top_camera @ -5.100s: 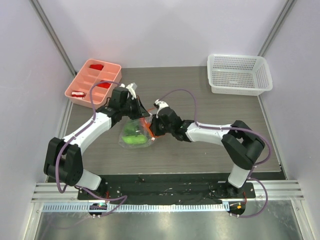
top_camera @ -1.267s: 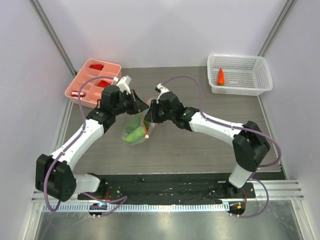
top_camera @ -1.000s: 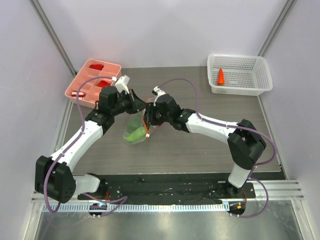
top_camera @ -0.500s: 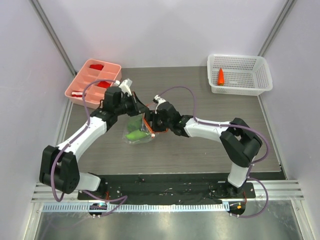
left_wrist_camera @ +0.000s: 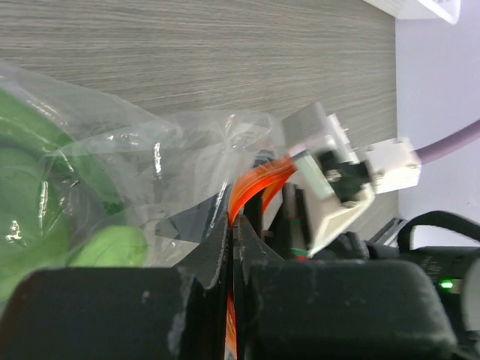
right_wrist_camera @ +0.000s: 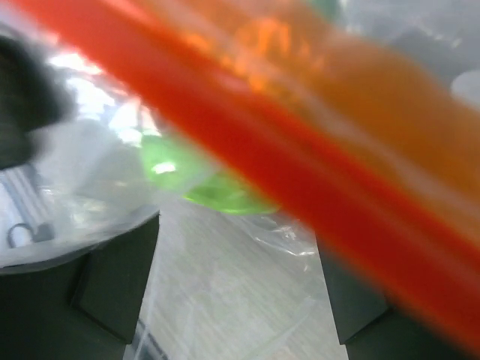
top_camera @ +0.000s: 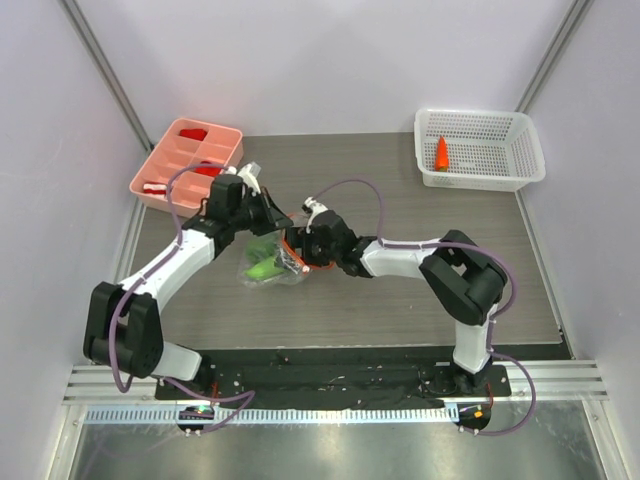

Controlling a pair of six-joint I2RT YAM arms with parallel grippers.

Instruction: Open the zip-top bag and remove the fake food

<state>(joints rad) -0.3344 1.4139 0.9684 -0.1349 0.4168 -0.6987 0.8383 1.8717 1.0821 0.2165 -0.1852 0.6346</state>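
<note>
The clear zip-top bag [top_camera: 266, 264] hangs low over the table's middle, its orange zip strip [left_wrist_camera: 251, 184] pinched between the shut jaws of my left gripper [left_wrist_camera: 234, 229]. Green fake food [top_camera: 262, 268] lies inside the bag; it fills the left of the left wrist view as fake food [left_wrist_camera: 109, 247]. My right gripper [top_camera: 298, 250] is pushed into the bag's mouth from the right. In the right wrist view my right gripper [right_wrist_camera: 236, 247] stands open, with the zip strip [right_wrist_camera: 300, 176] blurred across the top and a green piece [right_wrist_camera: 217, 193] just ahead. An orange carrot piece [top_camera: 441, 153] lies in the basket.
A white mesh basket [top_camera: 500, 170] stands at the back right. A pink compartment tray [top_camera: 172, 172] with small red blocks sits at the back left, close behind my left arm. Purple walls close in both sides.
The right gripper has opened wide and pushed further left into the bag's mouth. The left gripper and bag have stayed at about the same height.
</note>
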